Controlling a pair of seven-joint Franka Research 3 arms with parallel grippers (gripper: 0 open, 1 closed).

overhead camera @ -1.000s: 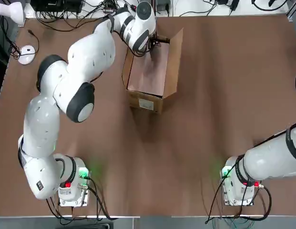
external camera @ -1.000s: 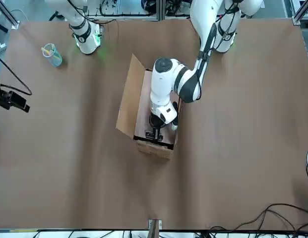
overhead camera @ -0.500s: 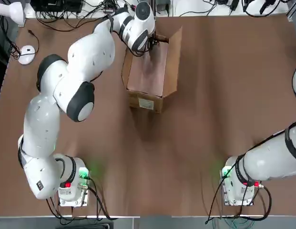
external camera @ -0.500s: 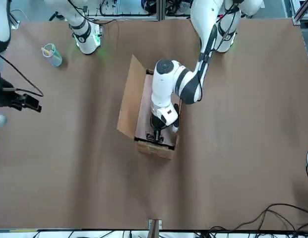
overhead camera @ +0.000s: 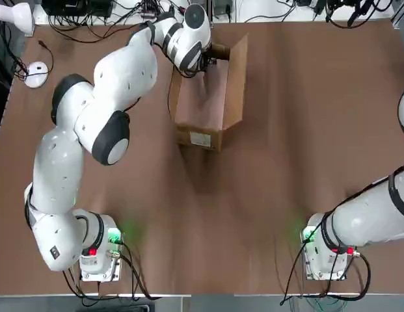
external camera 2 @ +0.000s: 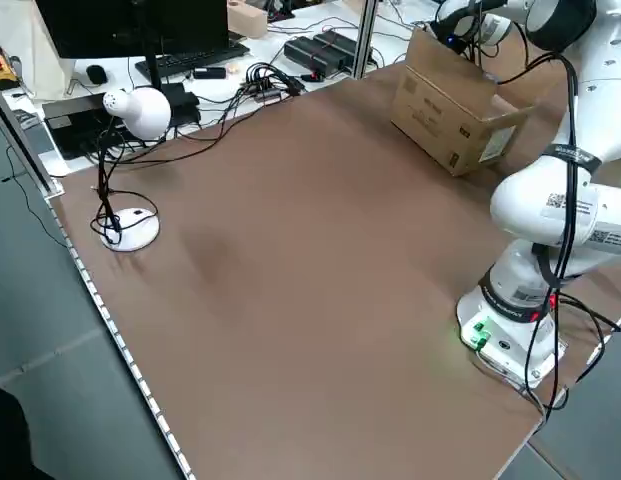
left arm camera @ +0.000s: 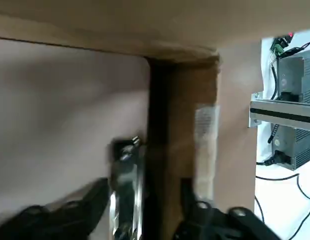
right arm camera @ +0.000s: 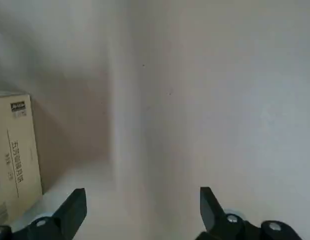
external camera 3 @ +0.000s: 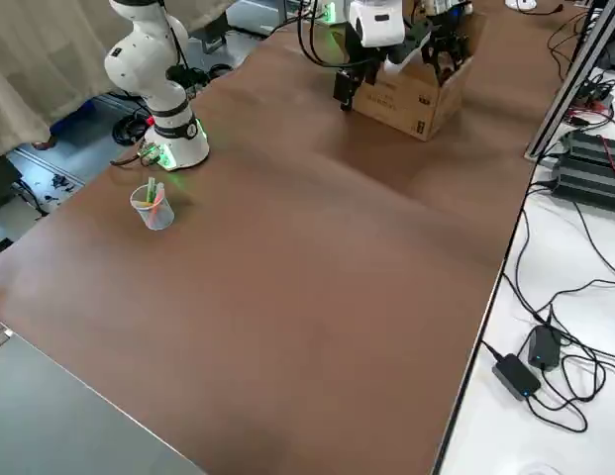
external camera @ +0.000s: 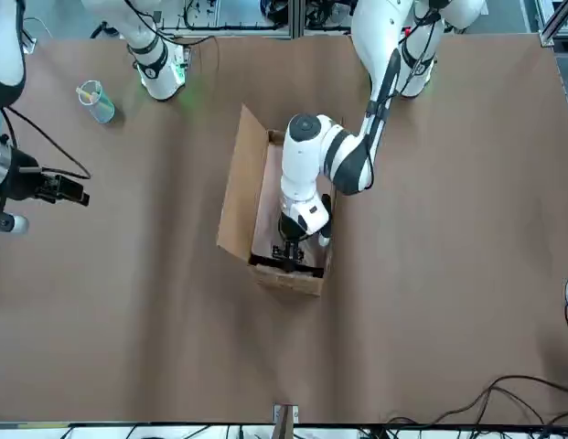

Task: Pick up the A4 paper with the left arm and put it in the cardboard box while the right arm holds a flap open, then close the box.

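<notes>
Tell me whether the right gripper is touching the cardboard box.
Apart. Front view: the right gripper hangs far to one side of the cardboard box, bare table between them.

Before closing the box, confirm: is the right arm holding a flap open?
No. The right gripper hangs open at the table's edge, far from the cardboard box.

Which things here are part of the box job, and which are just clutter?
Job:
- cardboard box
- A4 paper, inside the box
- left gripper, over the box's end
- right gripper, off to the side

Clutter:
- plastic cup
- desk lamp
- mouse
</notes>
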